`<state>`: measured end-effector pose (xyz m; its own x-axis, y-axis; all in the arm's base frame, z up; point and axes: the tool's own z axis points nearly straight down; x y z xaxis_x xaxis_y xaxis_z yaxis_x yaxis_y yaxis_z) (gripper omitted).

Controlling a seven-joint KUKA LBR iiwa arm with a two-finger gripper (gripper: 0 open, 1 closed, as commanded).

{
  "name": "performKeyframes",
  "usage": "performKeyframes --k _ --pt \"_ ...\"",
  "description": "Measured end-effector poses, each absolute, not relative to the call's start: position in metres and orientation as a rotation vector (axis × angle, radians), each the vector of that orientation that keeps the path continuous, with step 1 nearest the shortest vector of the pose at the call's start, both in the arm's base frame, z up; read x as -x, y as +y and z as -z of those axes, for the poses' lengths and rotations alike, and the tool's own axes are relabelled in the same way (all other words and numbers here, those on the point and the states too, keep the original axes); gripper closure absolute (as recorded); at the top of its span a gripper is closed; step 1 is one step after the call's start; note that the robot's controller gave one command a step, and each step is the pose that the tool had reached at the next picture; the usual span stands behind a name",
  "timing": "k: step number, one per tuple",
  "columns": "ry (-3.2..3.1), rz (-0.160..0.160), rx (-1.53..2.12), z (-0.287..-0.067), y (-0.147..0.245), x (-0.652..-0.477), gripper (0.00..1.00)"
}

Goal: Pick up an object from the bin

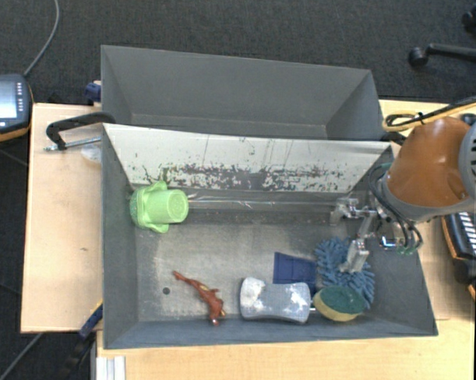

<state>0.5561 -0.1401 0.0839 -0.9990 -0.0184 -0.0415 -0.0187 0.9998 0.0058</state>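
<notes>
Showing the approach step: gripper [353, 260] over the blue shaggy duster [330, 259], lower right of frame; grip state cannot be told. Next move probably calls for a firm closure and lift.

The tool [354, 263] hides part of the shaggy blue duster [330, 263] beneath it. Just left of the duster, a dark blue flat piece [291, 267] is partly covered by the duster's fringe and by a pale pouch [277, 301], and its kind is unclear. Well left of the duster, a red figure [203, 292] looks like a small toy dinosaur or lizard.
</notes>
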Motion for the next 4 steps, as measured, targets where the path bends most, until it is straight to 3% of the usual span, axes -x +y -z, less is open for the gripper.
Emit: performKeyframes --k 1,2,3,4 --pt "3.096 -0.008 0.032 -0.086 -0.14 -0.557 1.0" --pt "3.081 -0.006 -0.016 -0.074 -0.122 -0.507 1.0" --pt "3.073 -0.007 0.011 -0.079 -0.055 -0.505 1.0" --pt "3.052 -0.013 -0.086 -0.163 -0.041 -0.573 1.0"
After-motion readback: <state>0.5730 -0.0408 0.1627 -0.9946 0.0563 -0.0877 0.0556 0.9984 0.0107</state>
